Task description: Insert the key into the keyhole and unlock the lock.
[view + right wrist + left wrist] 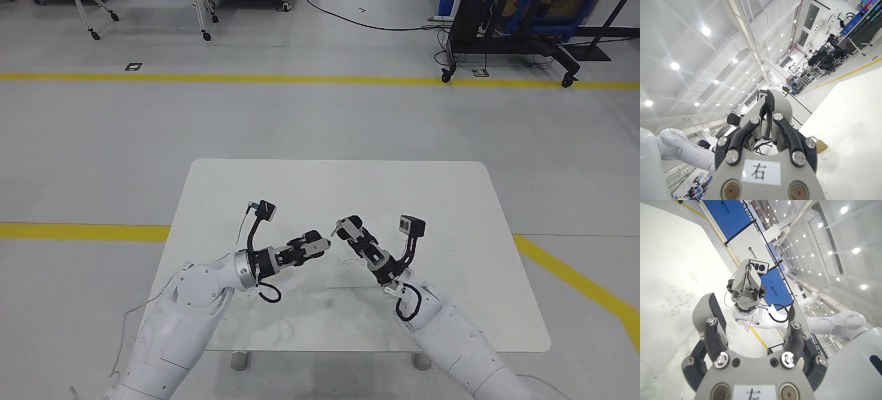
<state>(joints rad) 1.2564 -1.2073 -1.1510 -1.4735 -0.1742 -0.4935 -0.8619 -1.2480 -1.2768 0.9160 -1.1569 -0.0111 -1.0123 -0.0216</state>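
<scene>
My right gripper [766,96] is shut on a thin metal key [746,275], which stands edge-on between its grey fingers [739,275]. It hovers above the middle of the white table [420,200]. My left gripper [754,302] is open and holds nothing; it faces the right gripper [746,270] from a short distance. In the top view the two grippers, left [318,243] and right [345,228], almost meet tip to tip. A brass padlock [821,145] lies on the table under the right gripper, partly hidden behind that gripper's body.
The table top [668,266] bears small dark scuff marks [679,303]. Yellow lines [300,78] cross the floor around it. A black wheeled frame [510,45] stands far off at the back right.
</scene>
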